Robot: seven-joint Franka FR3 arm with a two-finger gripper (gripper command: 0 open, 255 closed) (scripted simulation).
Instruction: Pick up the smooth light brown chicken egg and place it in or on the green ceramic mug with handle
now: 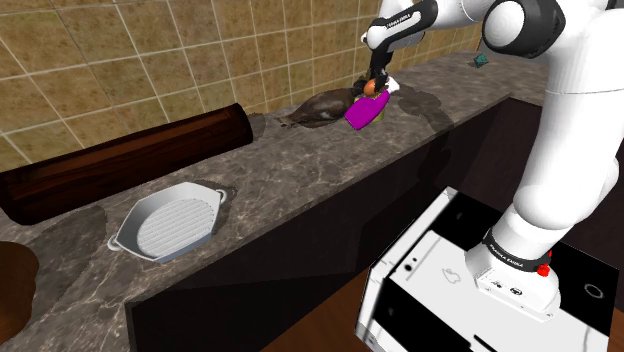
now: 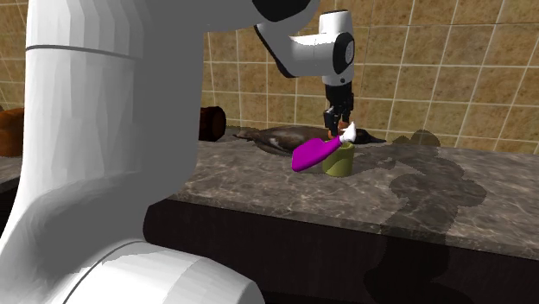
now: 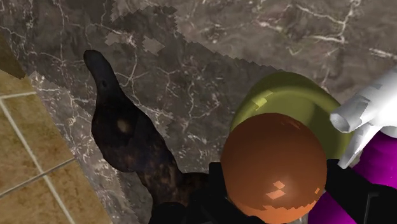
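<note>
Hovering over the green mug [image 3: 280, 95], my jaws grasp the orange-brown egg [image 3: 275, 167]; it hides much of the mug's mouth, purple tool [image 2: 311, 154] covering one side.

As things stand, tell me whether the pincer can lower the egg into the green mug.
Probably yes. The pincer, shut on the egg, hangs right over the mug, whose mouth looks open beneath it. The purple tool with a white end crowds one side of the rim, so it could get nudged.
</note>
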